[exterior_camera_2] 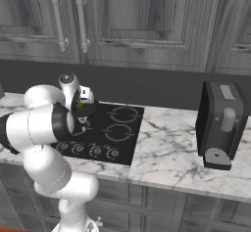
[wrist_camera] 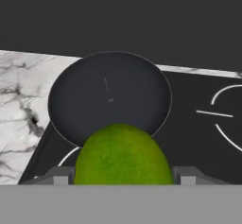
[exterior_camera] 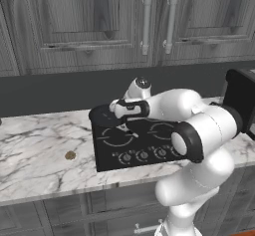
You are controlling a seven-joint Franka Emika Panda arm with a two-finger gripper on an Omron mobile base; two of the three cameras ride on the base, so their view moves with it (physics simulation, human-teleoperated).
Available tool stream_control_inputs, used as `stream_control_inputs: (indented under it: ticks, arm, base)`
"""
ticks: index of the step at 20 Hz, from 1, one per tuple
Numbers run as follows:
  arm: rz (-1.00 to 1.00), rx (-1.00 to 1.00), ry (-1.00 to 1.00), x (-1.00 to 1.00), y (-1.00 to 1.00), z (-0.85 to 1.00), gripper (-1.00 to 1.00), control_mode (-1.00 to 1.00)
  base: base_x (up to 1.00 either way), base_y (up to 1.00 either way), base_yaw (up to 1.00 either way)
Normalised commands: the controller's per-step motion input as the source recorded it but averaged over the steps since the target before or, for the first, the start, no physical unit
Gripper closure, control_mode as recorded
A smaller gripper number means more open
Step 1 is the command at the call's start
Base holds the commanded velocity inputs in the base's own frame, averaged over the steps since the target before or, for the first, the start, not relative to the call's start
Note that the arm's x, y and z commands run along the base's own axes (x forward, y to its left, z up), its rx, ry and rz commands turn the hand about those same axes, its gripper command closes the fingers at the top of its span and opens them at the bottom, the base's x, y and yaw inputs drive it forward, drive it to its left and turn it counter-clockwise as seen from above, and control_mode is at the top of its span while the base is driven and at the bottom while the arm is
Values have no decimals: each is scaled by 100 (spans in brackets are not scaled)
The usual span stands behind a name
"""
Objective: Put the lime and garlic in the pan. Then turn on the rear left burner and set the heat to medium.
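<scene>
The lime (wrist_camera: 122, 154) is clamped between the two fingers (wrist_camera: 56, 176), which press on its sides, and it hangs just short of the pan (wrist_camera: 109, 95), over the near rim in the hand view. The right base view shows a speck of green at the gripper (exterior_camera_2: 81, 107) above the stove's left rear corner. The pan is empty and sits at the back left of the cooktop (exterior_camera: 144, 145), partly overhanging onto the counter (exterior_camera: 40, 145). The white ring showing under its near edge looks like the front left burner (wrist_camera: 66, 156).

To do this step well, I would carry the lime a little further forward until it is over the middle of the pan, lower it close to the base, and only then part the fingers. A round fruit dropped from height or near the rim is likely to roll or bounce out.

The garlic (exterior_camera: 70, 155) lies on the counter well left of the cooktop, still to be fetched. The knobs (exterior_camera: 143, 155) line the front edge, for the last step.
</scene>
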Motion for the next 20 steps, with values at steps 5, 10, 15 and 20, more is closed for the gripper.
stream_control_inputs:
  ticks: [5,10,15,20]
  arm:
    - [0,0,3,19,25,-1,100,-100]
    - [0,-2,0,11,10,-13,100,-100]
    - [0,-3,0,7,0,-18,100,-100]
    - [0,-3,0,6,0,-11,100,-100]
  base:
    - [0,0,0]
    - [0,0,0]
    - [0,0,0]
    - [0,0,0]
